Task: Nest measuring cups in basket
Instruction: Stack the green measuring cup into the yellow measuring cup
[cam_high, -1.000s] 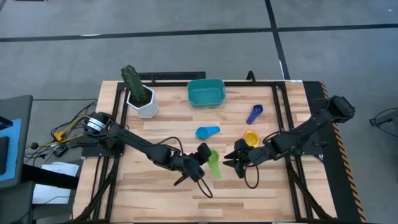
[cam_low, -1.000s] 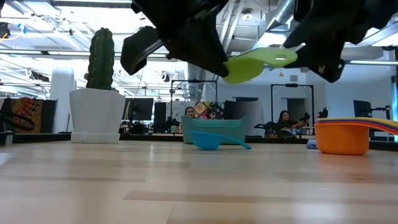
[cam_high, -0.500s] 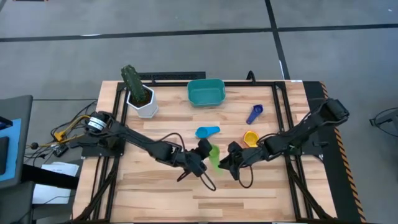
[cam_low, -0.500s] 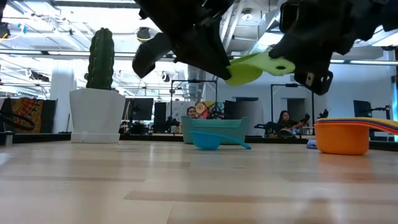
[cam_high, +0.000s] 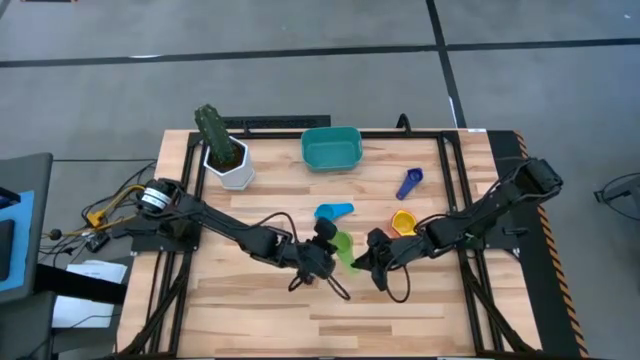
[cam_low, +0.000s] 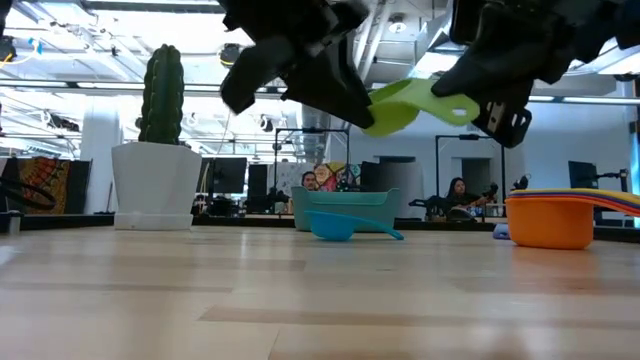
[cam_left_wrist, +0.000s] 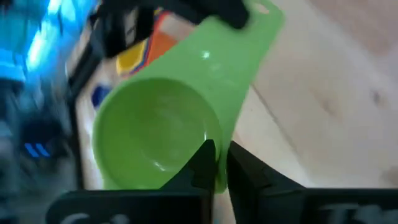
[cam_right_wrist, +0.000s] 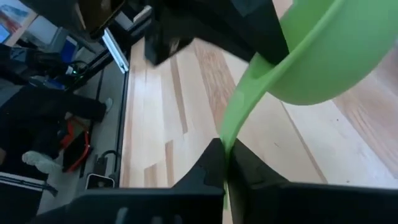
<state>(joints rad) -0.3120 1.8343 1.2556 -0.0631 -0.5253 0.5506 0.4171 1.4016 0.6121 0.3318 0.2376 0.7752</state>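
Behind the wooden table (cam_high: 250, 290) is a big bright room, with desks, screens and a few people sitting far off. Both dark arms meet over the middle of the table, and between them, up in the air, is the green measuring cup (cam_high: 344, 248).

The left gripper (cam_high: 322, 247) has its two fingers squeezed almost together on the rim of the green cup's bowl, one finger inside and one outside. The right gripper (cam_high: 372, 262) comes from the other side and pinches the cup's flat handle, its fingers nearly closed with only the thin handle between them. So both claws grip the same cup at once, and it hangs tilted above the wood, touching nothing else.

Just beyond the two claws, a light blue measuring cup (cam_high: 333, 211) lies on the table. Near the right gripper, on its outer side, sit the orange and yellow cups (cam_high: 403, 222), one stacked on the other. Farther off past those is a dark blue cup (cam_high: 410, 183). The teal basket (cam_high: 331, 148) stands well away at the far edge of the table, and off past the left arm is a white pot with a cactus (cam_high: 225, 150).
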